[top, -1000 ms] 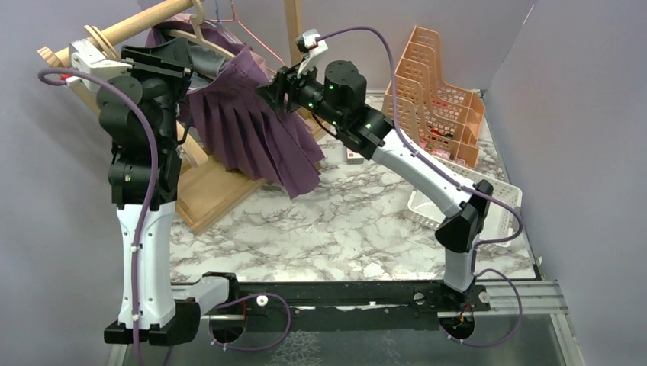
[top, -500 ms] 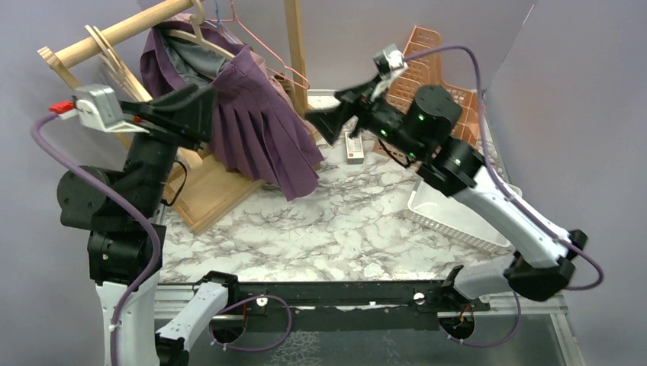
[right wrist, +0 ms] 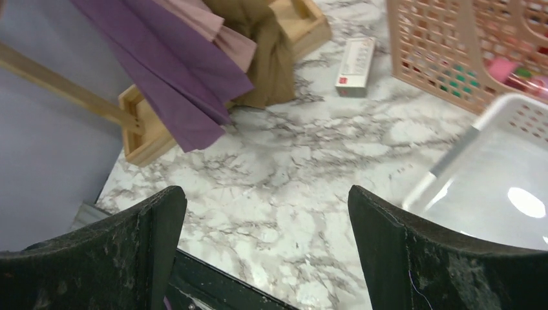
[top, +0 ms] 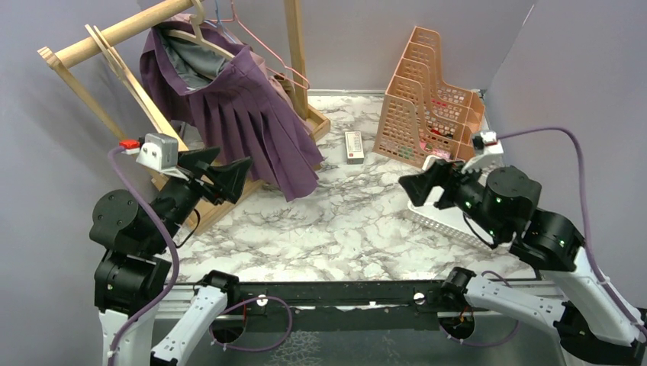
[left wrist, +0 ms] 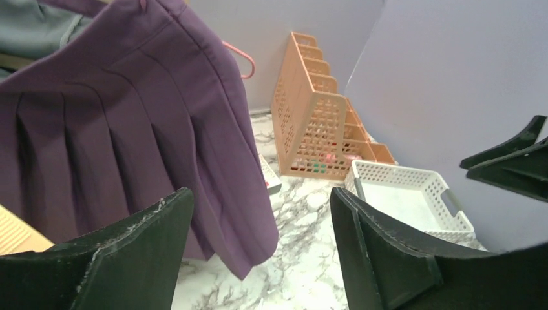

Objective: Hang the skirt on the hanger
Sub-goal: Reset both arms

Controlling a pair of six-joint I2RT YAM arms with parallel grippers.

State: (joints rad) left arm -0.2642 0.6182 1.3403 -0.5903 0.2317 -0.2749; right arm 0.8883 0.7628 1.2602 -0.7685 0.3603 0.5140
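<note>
- As I read it, the task looks essentially done: the skirt hangs from the wooden hanger, which is hooked over the wooden rail in the upper left of the overhead view.
- Nothing obvious is left for me except perhaps checking that the waistband sits evenly; from here I can't tell how securely it is caught on the hanger.
- The left gripper sits at centre left of the overhead view, just below the skirt's hem and not touching it. Its fingers are spread and there is nothing between them in the wrist view.
- The right gripper is at centre right, well apart from the skirt, with its fingers wide and empty too.
- The skirt is purple and pleated, with grey lining showing at the waist.
- It drapes at a slant, the folds fanning toward the lower right, and its lowest corner hangs near the marble table.
</note>
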